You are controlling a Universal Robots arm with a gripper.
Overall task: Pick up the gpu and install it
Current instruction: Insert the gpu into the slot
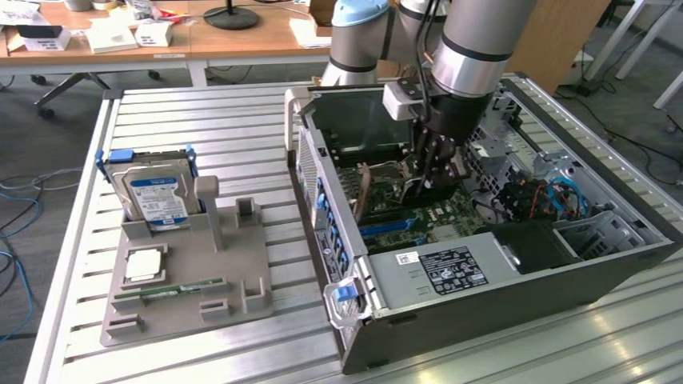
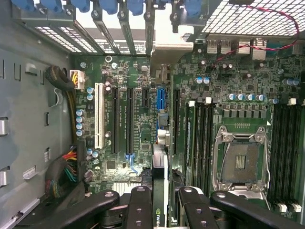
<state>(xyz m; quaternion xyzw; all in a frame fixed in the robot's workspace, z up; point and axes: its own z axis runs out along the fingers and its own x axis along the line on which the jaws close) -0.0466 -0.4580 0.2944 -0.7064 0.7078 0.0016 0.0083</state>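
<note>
My gripper (image 1: 436, 178) reaches down into the open computer case (image 1: 320, 184), over the green motherboard (image 1: 437, 214). In the wrist view the gripper (image 2: 159, 202) is shut on the gpu (image 2: 162, 143), a thin dark card seen edge-on between the black fingers (image 2: 138, 205). The card's silver end bracket (image 2: 167, 49) lies at the row of rear slot openings. The gpu stands upright along the blue expansion slot (image 2: 160, 98). Whether its edge is seated in the slot is hidden.
A grey fixture (image 1: 229, 272) on the slatted table holds a silver hard drive (image 1: 155, 196), a processor chip (image 1: 144, 264) and a green memory stick (image 1: 171, 290). Inside the case are the power supply (image 1: 443, 268), cable bundles (image 2: 66, 169) and the empty processor socket (image 2: 240, 162).
</note>
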